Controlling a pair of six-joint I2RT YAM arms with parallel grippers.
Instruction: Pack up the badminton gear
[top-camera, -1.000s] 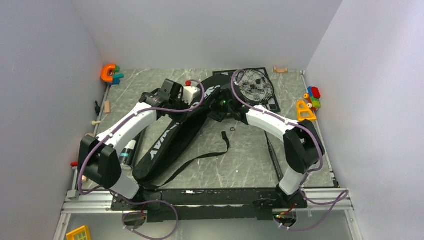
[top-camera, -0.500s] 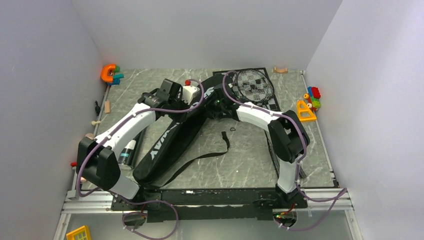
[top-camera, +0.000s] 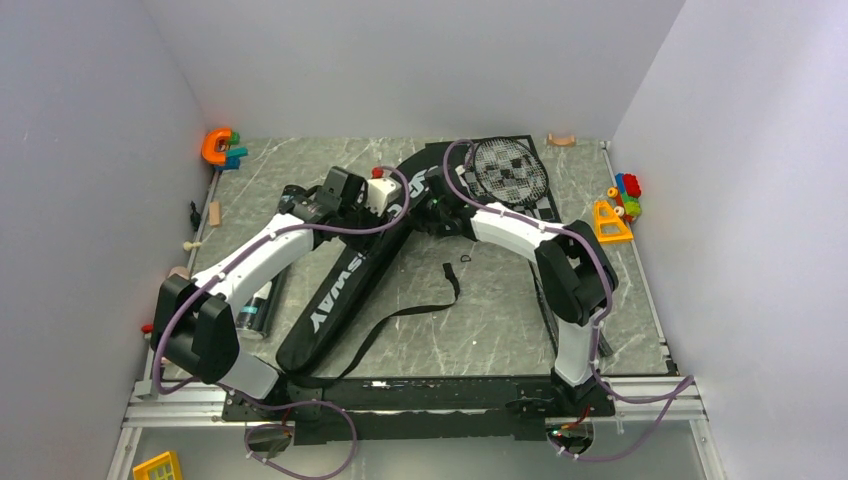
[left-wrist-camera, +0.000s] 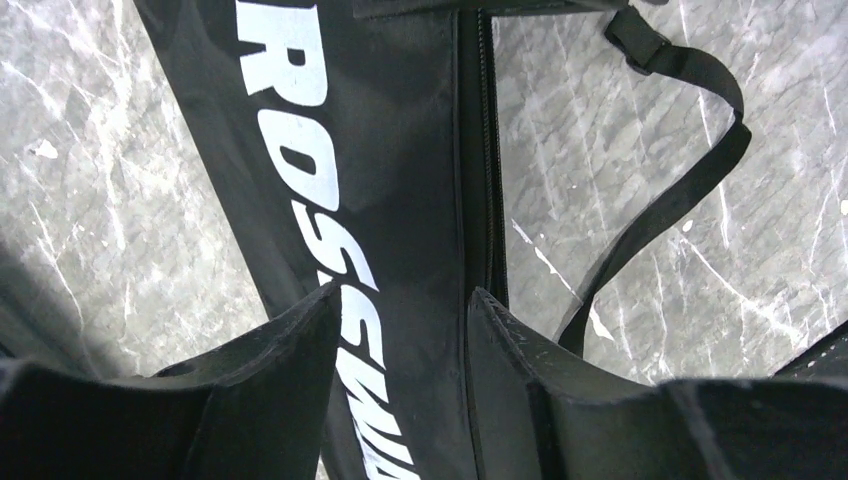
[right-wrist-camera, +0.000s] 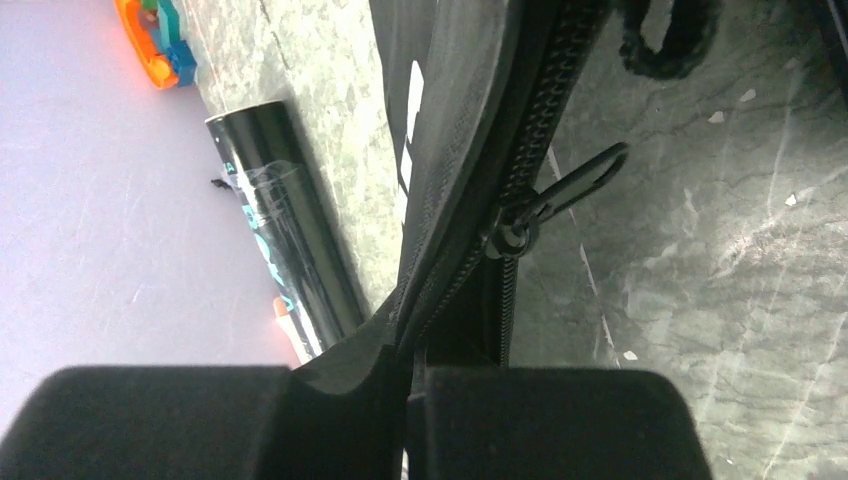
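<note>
- Top external view first, and we see the long black fabric "CROSSWAY" racket bag (top-camera: 340, 295) lying diagonally across the grey marbled table (top-camera: 490, 330). Its narrow end is near the arm bases and its wide end is at the far side.
- Both arms reach in to that far end. The left gripper (top-camera: 393, 208) and the right gripper (top-camera: 425, 200) sit close together over the bag.
- From the left wrist, we look straight down the white lettering on the racket bag (left-wrist-camera: 380, 120). The left gripper (left-wrist-camera: 402, 295) has its jaws spread apart, and the lettered panel runs between the two black fingers (left-wrist-camera: 260, 390). We cannot tell whether they touch the fabric.
- The bag's black webbing strap (left-wrist-camera: 690, 190) loops loose on the table beside the zip. We also see it (top-camera: 415, 308) from above, trailing to the right of the bag.
- From the right wrist, the right gripper (right-wrist-camera: 410, 365) is clenched tight on the racket bag (right-wrist-camera: 470, 120), pinching its edge right by the zip. The black zip pull loop (right-wrist-camera: 570, 185) hangs free just beyond the fingertips.
- A long dark glossy tube (right-wrist-camera: 290, 230) lies on the table to the left of the bag. From above, we find it (top-camera: 255, 305) between the bag and the left arm.
- A thin black racket with an oval strung head (top-camera: 510, 170) lies on the black-and-white chessboard (top-camera: 547, 208) at the far side, beyond the right arm.
- An orange plastic toy (top-camera: 217, 146) sits in the far left corner, and a yellow triangle toy (top-camera: 611, 222) sits by the right wall.
</note>
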